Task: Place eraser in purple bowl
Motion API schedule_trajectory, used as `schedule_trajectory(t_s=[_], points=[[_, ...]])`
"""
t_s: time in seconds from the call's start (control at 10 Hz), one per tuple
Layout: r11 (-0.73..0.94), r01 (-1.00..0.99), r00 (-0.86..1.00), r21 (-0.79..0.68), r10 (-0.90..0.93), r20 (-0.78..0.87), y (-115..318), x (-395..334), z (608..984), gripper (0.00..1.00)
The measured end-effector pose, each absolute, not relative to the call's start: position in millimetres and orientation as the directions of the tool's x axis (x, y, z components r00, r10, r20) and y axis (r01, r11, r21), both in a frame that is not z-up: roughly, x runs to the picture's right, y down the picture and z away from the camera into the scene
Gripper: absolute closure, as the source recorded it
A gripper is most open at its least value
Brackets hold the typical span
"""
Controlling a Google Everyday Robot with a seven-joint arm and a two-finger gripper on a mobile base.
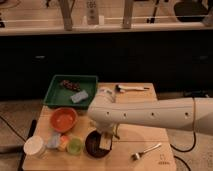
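The purple bowl (pixel 94 145), dark and glossy, sits near the front of the wooden table. My white arm reaches in from the right and bends down over it. The gripper (pixel 107 140) hangs at the bowl's right rim. A pale tan block, the eraser (pixel 106 144), stands between the fingers, and the gripper is shut on it. The eraser's lower end overlaps the bowl's right edge. I cannot tell if it touches the bowl.
A green tray (pixel 55 97) at the back left holds a grey-blue block (pixel 79 96) and a dark clump. An orange bowl (pixel 63 119), a white cup (pixel 34 146) and a small green cup (pixel 75 145) stand left of the dark bowl. A fork (pixel 146 151) lies front right, a utensil (pixel 131 89) at the back.
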State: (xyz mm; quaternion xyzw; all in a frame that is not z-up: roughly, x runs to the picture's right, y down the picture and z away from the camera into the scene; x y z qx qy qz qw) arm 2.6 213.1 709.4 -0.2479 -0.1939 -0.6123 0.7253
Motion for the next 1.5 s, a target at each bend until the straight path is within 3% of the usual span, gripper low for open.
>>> schedule_trajectory(t_s=[1.5], points=[[0.111, 0.99, 0.144, -0.091, -0.787, 0.6, 214.1, -0.4, 707.4, 0.89]])
